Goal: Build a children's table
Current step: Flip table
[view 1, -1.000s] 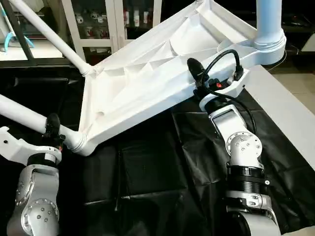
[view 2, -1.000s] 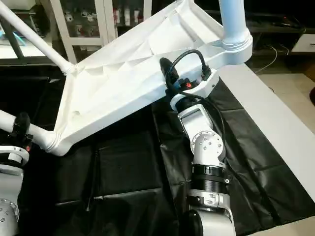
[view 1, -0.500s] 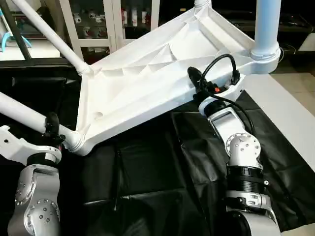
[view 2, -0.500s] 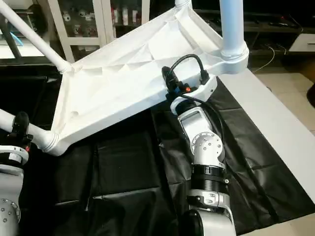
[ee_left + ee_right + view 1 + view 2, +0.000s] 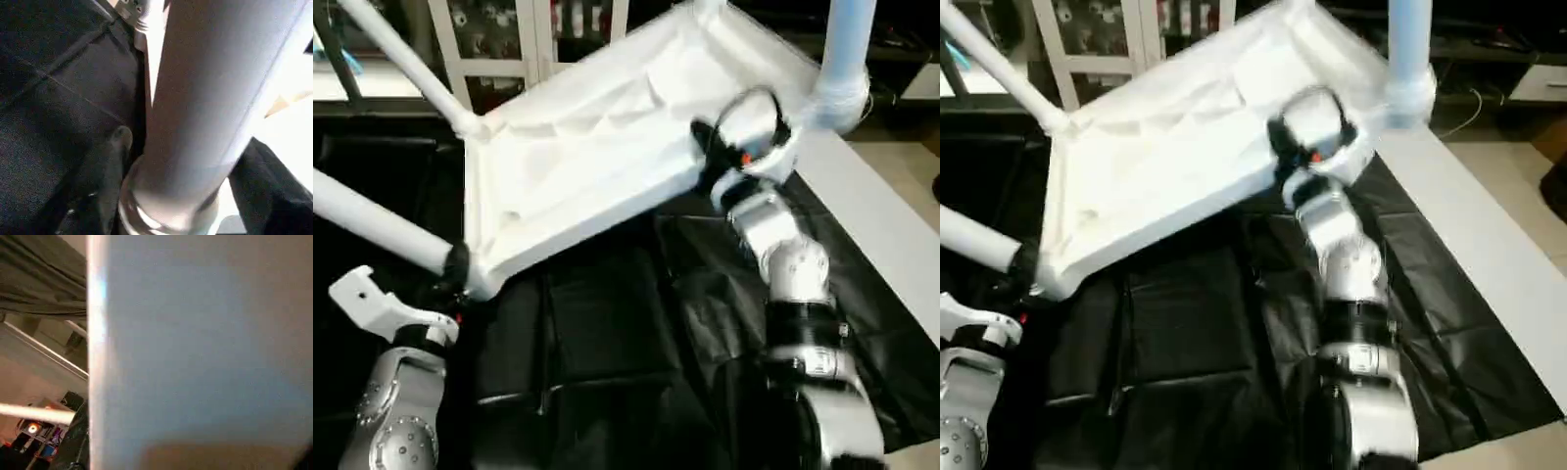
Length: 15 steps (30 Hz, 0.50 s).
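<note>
Right gripper [image 5: 705,157] clamped tabletop [image 5: 578,147] near edge, tilting it; left gripper [image 5: 455,269] around leg [image 5: 372,220], grip undeterminable.

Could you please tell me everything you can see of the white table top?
The table top is white plastic, rectangular, held tilted above the black sheet, ribbed underside facing the camera. Round corner sockets carry white tube legs; three show, the far corner's is cut off. The right hand grips its near edge. The left hand sits at the leg by the lower-left corner.
</note>
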### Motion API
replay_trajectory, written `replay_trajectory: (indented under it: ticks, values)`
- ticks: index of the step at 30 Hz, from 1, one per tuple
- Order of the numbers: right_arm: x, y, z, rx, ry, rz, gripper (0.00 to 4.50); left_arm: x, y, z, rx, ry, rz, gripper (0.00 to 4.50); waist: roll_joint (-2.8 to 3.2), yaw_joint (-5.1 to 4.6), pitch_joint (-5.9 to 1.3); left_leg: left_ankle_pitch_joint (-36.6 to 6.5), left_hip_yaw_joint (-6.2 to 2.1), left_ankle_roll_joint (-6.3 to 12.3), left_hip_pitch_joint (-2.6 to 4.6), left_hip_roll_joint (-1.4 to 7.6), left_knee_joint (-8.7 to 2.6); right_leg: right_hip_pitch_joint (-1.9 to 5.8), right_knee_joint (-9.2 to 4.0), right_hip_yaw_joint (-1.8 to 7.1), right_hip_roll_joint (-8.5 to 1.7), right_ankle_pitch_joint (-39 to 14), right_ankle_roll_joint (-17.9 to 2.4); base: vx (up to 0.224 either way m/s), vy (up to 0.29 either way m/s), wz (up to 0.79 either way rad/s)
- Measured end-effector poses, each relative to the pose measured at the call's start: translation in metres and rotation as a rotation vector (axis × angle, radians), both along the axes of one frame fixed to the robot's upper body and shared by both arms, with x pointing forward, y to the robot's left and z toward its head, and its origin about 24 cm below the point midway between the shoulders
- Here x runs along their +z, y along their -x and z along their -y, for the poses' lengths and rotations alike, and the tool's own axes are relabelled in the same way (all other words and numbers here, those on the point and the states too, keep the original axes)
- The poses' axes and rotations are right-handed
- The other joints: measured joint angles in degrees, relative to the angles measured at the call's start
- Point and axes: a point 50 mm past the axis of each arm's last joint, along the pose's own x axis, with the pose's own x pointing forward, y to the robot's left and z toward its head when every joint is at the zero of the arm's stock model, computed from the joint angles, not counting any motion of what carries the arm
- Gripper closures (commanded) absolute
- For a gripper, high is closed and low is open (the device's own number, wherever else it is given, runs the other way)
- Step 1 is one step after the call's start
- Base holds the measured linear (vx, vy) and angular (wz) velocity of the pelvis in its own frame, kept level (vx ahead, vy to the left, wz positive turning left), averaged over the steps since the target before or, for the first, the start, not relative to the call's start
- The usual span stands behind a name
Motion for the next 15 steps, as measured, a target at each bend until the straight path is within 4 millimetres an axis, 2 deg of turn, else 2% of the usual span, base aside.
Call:
replay_trajectory:
  ticks: [3, 5, 8, 11, 13, 15]
  values:
    - [0.009, -0.005, -0.001, 0.0, 0.021, 0.034, 2.51, 0.0, 0.001, 0.001, -0.015, -0.01, 0.01, 0.58, -0.35, 0.04, 0.15, 0.0, 0.0, -0.01, -0.01, 0.02, 0.09, 0.04, 0.0, -0.01, 0.01, 0.0, 0.0, 0.0, 0.0, 0.0]
    - [0.011, -0.007, -0.001, -0.007, 0.036, 0.05, 2.51, 0.001, 0.004, 0.0, -0.032, -0.003, 0.02, 0.5, -0.46, 0.32, 0.22, 0.0, 0.0, 0.01, -0.03, 0.02, 0.16, 0.05, 0.01, -0.01, 0.0, 0.0, 0.0, 0.0, 0.0, 0.0]
    - [0.015, -0.011, 0.008, -0.045, 0.063, 0.064, 2.51, 0.004, 0.013, -0.001, -0.106, -0.012, 0.036, 0.31, -0.69, 1.44, 0.37, 0.0, 0.01, -0.01, -0.06, 0.04, 0.25, 0.06, 0.05, -0.03, 0.0, 0.0, 0.0, 0.0, 0.0, 0.0]
    - [0.023, -0.018, 0.015, -0.097, 0.091, 0.082, 2.51, 0.003, 0.027, -0.005, -0.223, -0.074, 0.0, 0.2, -0.78, 1.84, 0.48, 0.0, 0.01, -0.13, -0.09, 0.05, 0.29, 0.06, 0.14, -0.07, -0.02, 0.0, -0.1, 0.0, 0.0, 0.0]
    - [0.031, -0.02, 0.029, -0.172, 0.114, 0.115, 2.51, 0.002, 0.031, -0.006, -0.266, -0.104, -0.019, 0.13, -0.8, 2.67, 0.55, 0.0, 0.03, 0.0, -0.19, 0.06, 0.3, 0.07, 0.16, -0.12, -0.05, 0.0, -0.1, 0.0, 0.0, 0.0]
    - [0.043, -0.021, 0.035, -0.237, 0.143, 0.169, 2.51, 0.003, 0.032, -0.008, -0.285, -0.151, -0.029, 0.13, -0.81, 2.84, 0.66, 0.1, 0.04, 0.14, -0.23, 0.06, 0.32, 0.07, 0.17, -0.13, -0.08, 0.1, -0.1, 0.0, 0.0, 0.0]
